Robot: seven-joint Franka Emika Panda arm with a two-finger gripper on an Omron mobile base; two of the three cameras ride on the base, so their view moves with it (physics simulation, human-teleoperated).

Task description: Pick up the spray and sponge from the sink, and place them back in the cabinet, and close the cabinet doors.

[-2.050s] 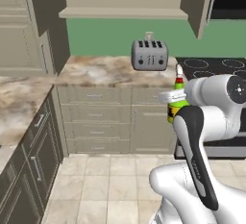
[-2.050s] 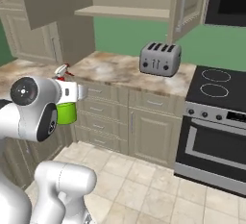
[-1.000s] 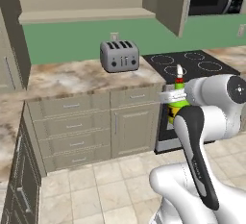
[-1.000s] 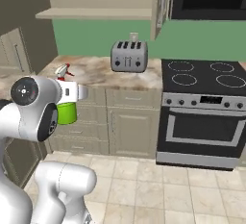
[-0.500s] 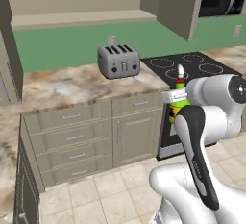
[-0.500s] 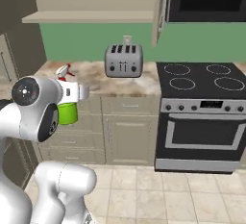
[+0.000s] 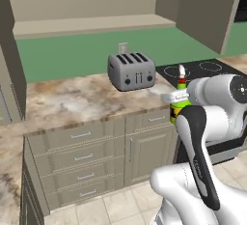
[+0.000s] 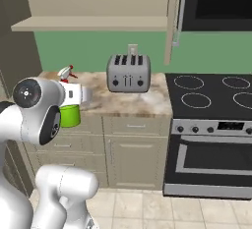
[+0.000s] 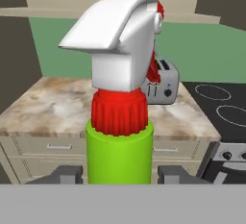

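Observation:
The spray point(image 9: 120, 146), a lime-green bottle with a red collar and white trigger head, stands upright between my fingers point(image 9: 67, 174), and my gripper point(image 9: 120, 175) is shut on its body. From the base it shows at my wrist, as the spray point(image 7: 177, 109) in the left base view and the spray point(image 8: 70, 115) in the right base view, held in front of the counter. Above the counter, the cabinet point(image 7: 91, 26) has its beige shelf exposed, with an open door point(image 7: 207, 11) swung out on the right. The cabinet point(image 8: 93, 24) and its door point(image 8: 172, 21) also show from the right. The sink and sponge are out of view.
A silver toaster point(image 7: 131, 71) sits on the marble counter point(image 7: 72, 103) under the shelf, seen also as the toaster point(image 8: 128, 73). A black stove point(image 8: 211, 95) with an oven stands to its right. Beige drawers point(image 7: 82, 159) fill the counter front. Tiled floor lies before them.
The whole scene has shifted as the base moved: toaster, counter and stove now sit lower and larger in both base views. The spray stays in the same grip at the wrist.

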